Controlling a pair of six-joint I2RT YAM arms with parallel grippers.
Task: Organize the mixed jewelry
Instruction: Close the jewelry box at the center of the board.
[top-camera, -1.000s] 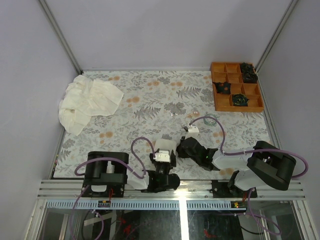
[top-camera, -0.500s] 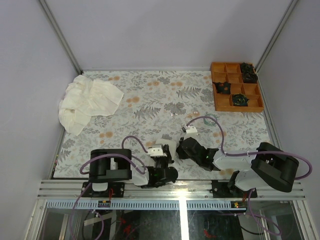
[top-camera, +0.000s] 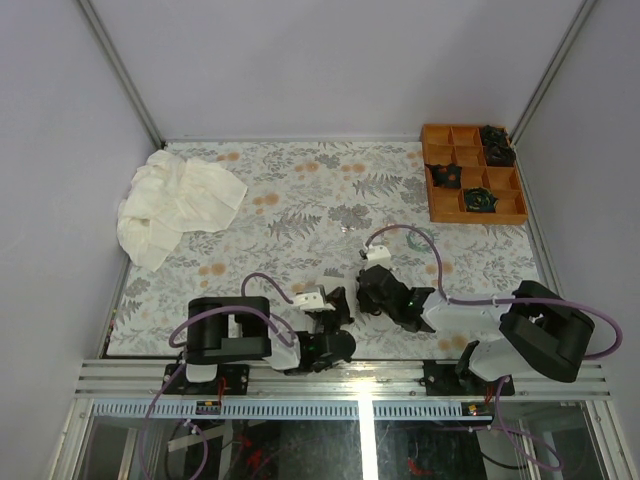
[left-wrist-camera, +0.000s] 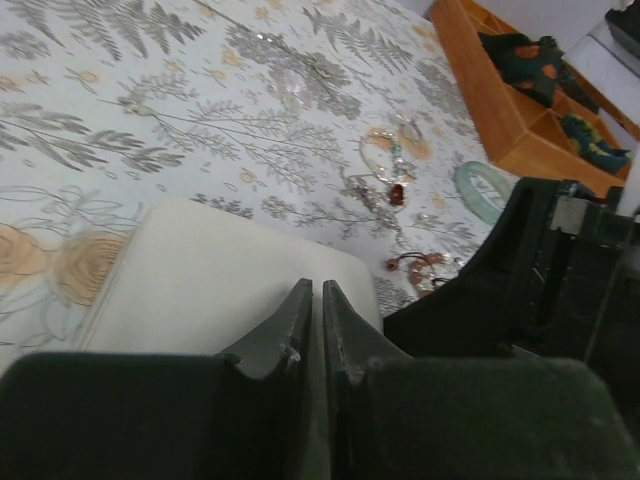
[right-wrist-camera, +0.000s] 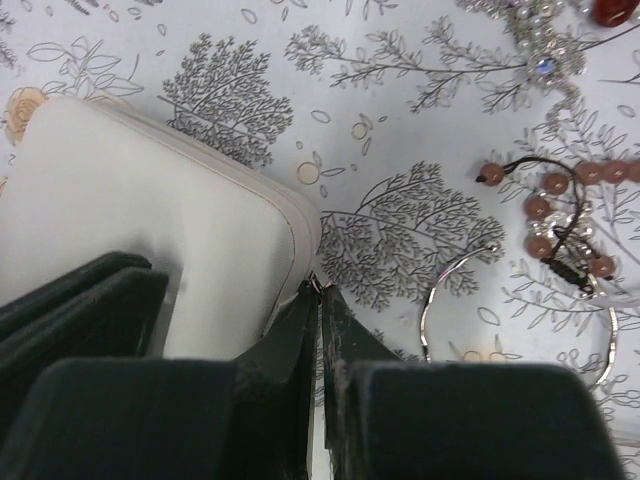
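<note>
The beige jewelry box (left-wrist-camera: 210, 280) lies right under my left gripper (left-wrist-camera: 316, 286), whose fingers stand together over its lid with only a sliver between them and nothing visible in it. My right gripper (right-wrist-camera: 319, 288) is shut at the box's rounded corner (right-wrist-camera: 290, 225), and a tiny coppery bit shows pinched at its tips. I cannot tell whether that bit belongs to the box. The mixed jewelry lies loose on the cloth: a pink bead bracelet (right-wrist-camera: 560, 220), a thin silvery hoop (right-wrist-camera: 450, 290), a teal bracelet (left-wrist-camera: 483, 190) and a red earring (left-wrist-camera: 397, 193). Both grippers (top-camera: 330, 300) (top-camera: 362, 297) meet at the near middle.
An orange compartment tray (top-camera: 437, 190) with dark rosette items stands at the back right, its wall (left-wrist-camera: 480, 90) beyond the jewelry. A crumpled white cloth (top-camera: 175, 205) lies at the back left. The right arm's black body (left-wrist-camera: 540, 280) is close on the left gripper's right.
My left gripper has turned a little over the box and its fingers have closed. The right gripper has shifted slightly toward it, and the box is now partly covered in the top view.
</note>
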